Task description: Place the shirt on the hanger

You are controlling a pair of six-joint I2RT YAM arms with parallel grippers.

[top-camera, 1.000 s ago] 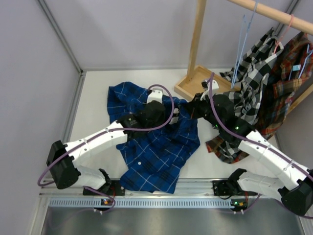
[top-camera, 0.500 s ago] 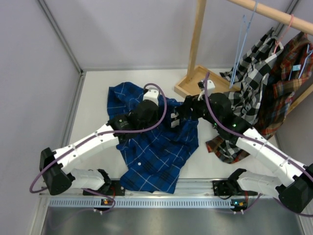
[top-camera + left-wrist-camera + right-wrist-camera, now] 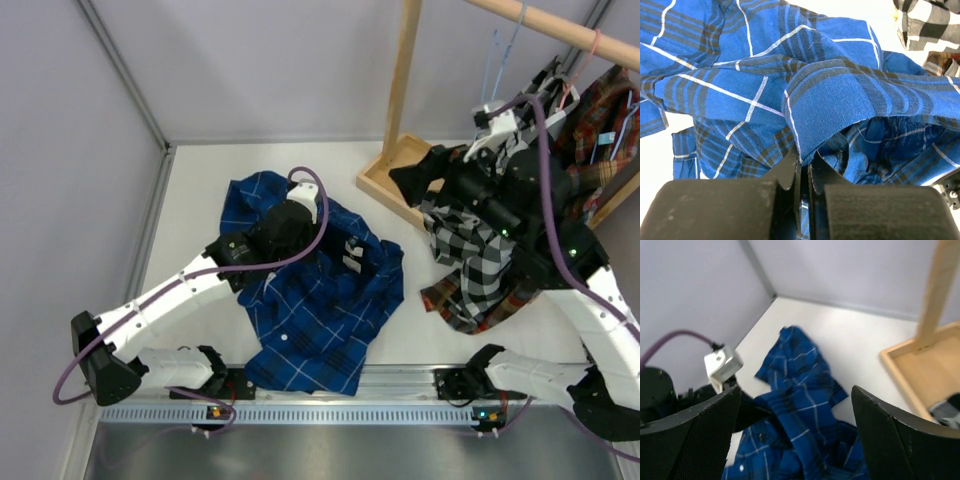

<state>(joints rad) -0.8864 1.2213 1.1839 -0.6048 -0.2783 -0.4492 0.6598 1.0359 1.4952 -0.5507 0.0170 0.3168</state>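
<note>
White table (image 3: pixel 200 190), grey walls (image 3: pixel 250 70); left fingers (image 3: pixel 784 175) pinch shirt (image 3: pixel 830 100); right fingers (image 3: pixel 695 435) spread apart.

Left tool (image 3: pixel 804 167) pinched closed; right tool (image 3: pixel 795 390) high, spread.

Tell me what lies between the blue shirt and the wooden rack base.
Only a bare strip of white table, in the top external view; the shirt stops short of the base.

The shirt (image 3: pixel 830 100) is matt woven cloth; the rack post (image 3: pixel 402 80) smooth pale wood.
</note>
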